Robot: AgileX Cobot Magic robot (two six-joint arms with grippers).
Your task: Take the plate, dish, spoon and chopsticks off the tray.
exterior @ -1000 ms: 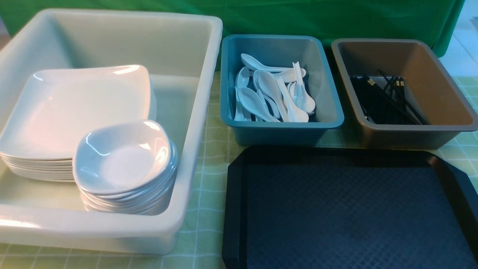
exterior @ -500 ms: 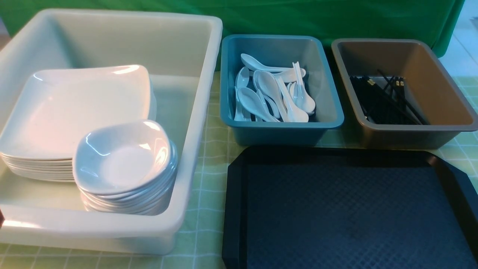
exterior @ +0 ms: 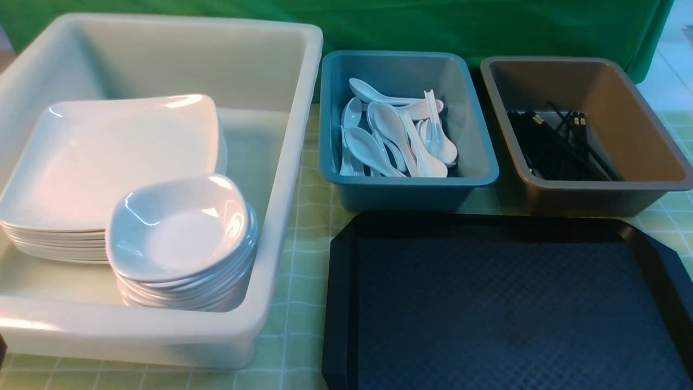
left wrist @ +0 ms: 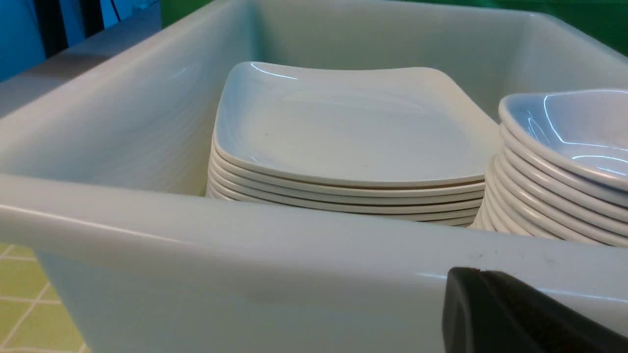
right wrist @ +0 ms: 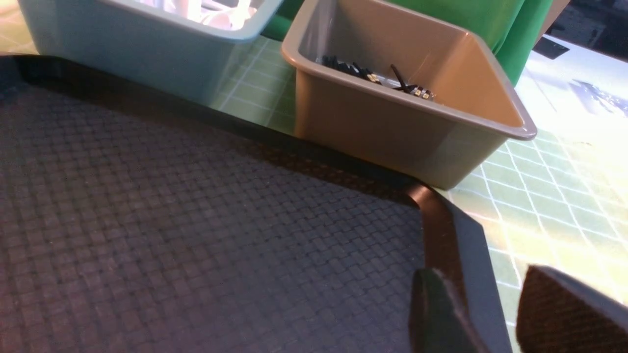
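Green backdrop, checked surface. White tub (exterior: pixel 292 162): plate (exterior: pixel 108 157) on stack, dishes beside. Teal bin (exterior: pixel 476 162): spoon (exterior: pixel 390 127) among others. Brown bin (exterior: pixel 649 179): chopsticks (exterior: pixel 552 146). Tray (exterior: pixel 338 303) bare; clearing looks complete, next move: retract. My left jaws (left wrist: pixel 515 318) pressed together; right jaws (right wrist: pixel 495 314) spread, nothing held.

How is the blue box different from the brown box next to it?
The teal bin holds white spoons; the brown bin holds black chopsticks. The teal bin sits nearer the big white tub; the brown bin sits at the far right. The spoons lie heaped and jumbled; the chopsticks lie low on the bottom. Both are open rectangular bins just behind the black tray.
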